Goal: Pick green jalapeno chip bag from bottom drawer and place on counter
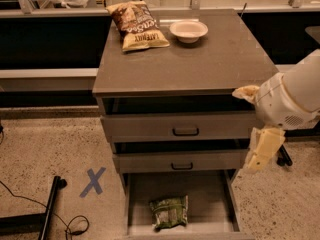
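Observation:
The green jalapeno chip bag point(170, 211) lies flat near the front of the open bottom drawer point(205, 194), slightly left of centre. The counter point(215, 59) is the grey-brown top of the cabinet. My gripper point(258, 154) hangs from the white arm at the right side of the cabinet, level with the top drawer. It is above and to the right of the bag, outside the drawer, and holds nothing that I can see.
A brown-and-tan chip bag point(136, 25) and a white bowl point(188, 30) sit at the back of the counter. The two upper drawers point(185, 131) stand slightly open. A blue X point(93, 181) marks the floor at left, near a black stand leg and cable point(49, 211).

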`<action>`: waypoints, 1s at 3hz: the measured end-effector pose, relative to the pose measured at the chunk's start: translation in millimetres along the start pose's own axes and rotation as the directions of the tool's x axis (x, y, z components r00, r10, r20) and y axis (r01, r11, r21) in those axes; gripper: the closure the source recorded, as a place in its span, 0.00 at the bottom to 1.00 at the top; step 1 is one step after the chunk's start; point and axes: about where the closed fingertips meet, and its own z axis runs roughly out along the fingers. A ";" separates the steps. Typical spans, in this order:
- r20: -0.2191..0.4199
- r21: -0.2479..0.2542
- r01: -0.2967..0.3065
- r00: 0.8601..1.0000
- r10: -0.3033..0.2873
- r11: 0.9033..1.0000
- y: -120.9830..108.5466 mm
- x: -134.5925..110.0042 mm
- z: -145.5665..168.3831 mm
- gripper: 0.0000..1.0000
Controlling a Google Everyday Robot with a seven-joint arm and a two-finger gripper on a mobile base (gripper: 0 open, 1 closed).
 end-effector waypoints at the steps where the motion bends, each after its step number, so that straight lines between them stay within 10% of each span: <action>1: 0.004 0.031 0.067 0.998 -0.067 0.997 -5.7 -0.3 4.4 0.00; 3: 0.064 -0.105 -0.065 0.995 0.072 0.992 14.1 51.4 107.0 0.00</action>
